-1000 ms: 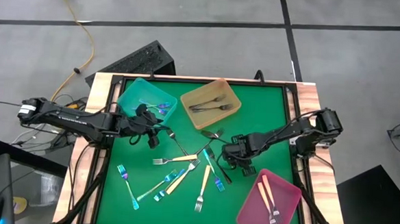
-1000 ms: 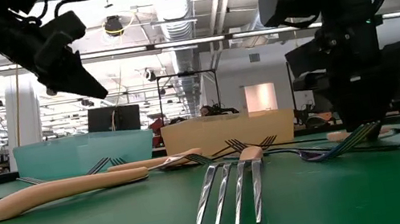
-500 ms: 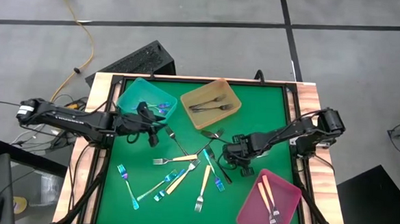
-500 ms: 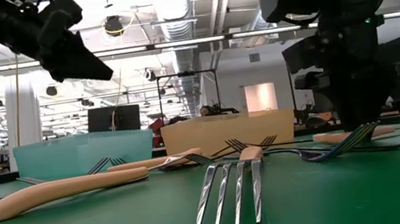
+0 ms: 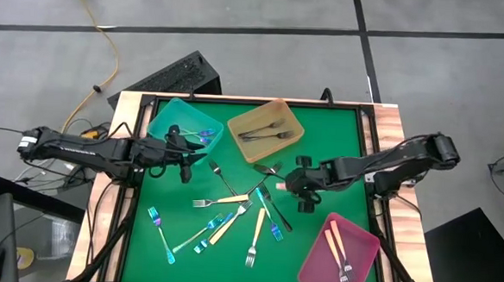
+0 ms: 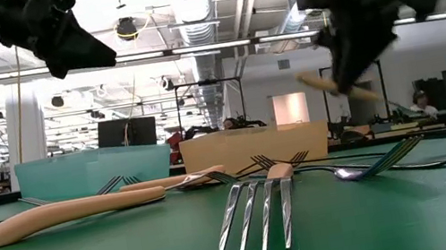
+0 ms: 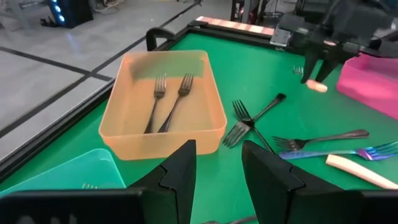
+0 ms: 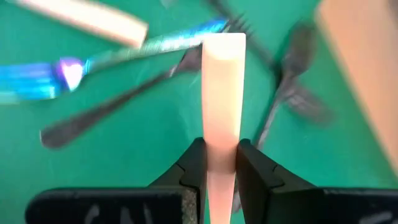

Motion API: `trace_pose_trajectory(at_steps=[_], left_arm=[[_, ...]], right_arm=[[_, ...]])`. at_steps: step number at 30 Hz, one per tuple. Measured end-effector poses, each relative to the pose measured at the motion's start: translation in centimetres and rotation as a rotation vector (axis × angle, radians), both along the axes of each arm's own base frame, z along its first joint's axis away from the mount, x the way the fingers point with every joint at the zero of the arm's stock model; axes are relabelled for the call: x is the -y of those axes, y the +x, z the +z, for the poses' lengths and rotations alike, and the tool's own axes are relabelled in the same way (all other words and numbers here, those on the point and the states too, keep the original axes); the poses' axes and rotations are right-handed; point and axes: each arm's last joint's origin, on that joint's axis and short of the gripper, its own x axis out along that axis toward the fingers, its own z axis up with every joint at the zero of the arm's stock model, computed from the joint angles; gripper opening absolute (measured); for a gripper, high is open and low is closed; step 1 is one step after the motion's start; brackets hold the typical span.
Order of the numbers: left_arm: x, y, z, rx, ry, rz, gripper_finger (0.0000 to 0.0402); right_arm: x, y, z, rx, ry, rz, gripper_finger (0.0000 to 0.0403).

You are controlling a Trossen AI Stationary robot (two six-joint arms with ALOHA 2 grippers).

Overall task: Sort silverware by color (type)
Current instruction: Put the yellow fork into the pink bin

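Note:
My right gripper (image 5: 295, 183) hangs above the green mat's right half, shut on a cream-handled piece of silverware (image 6: 325, 85). My left gripper (image 7: 217, 177) is raised beside the teal tray (image 5: 184, 124), open, with nothing between its fingers. More silverware lies loose mid-mat: a cream-handled fork (image 5: 219, 200), iridescent blue forks (image 5: 161, 233) and dark grey forks (image 5: 268, 169). Two dark forks (image 7: 168, 102) lie in the amber tray (image 5: 291, 136). Cream-handled pieces (image 5: 337, 245) lie in the pink tray (image 5: 364, 237). My right gripper pinches the cream handle (image 8: 221, 134) between its two fingers, coming from above at a slant. The handle's flat free end (image 8: 224, 43) sticks out well past the fingertips. The piece is lifted clear of the mat and tilted; its other end shows past the gripper.
The three trays stand at the mat's far left, far middle and near right corner. A raised black rim (image 5: 133, 109) frames the mat. Loose forks crowd the mat's centre; bare mat (image 5: 334, 141) lies at the far right.
My right gripper has risen from the mat and tipped, carrying the cream-handled piece, which lay on the mat and now hangs clear of it. My left gripper has gone up a little.

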Motion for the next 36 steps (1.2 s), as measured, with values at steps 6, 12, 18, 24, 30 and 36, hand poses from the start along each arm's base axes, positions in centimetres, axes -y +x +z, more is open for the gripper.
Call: trace_pose_trajectory(at_steps=[6,12,18,24,30,36], left_arm=[[0.0,-0.7,-0.1,-0.034,0.003,0.004,0.0114],[0.0,-0.8,-0.2,-0.046,0.003,0.005,0.0114],[0.0,-0.9,-0.2,-0.051,0.004,0.007,0.0114],[0.0,-0.9,-0.2,-0.048,-0.003,0.013,0.0114],[-0.1,-0.9,-0.3,-0.058,-0.001,0.016,0.0114],[-0.1,-1.0,-0.4,-0.058,-0.016,0.024,0.0114]], right_arm=[[0.5,-1.1,3.3,0.200,-0.026,-0.147,0.0083],[1.0,-2.6,6.8,0.389,0.042,-0.360,0.0083],[0.9,-3.6,10.5,0.542,0.254,-0.527,0.0083],[-0.5,-5.3,12.5,0.506,0.447,-0.671,0.0096],[-3.5,-7.0,12.5,0.397,0.601,-0.752,0.0095],[-6.8,-8.6,12.5,0.332,0.784,-0.791,0.0097]])
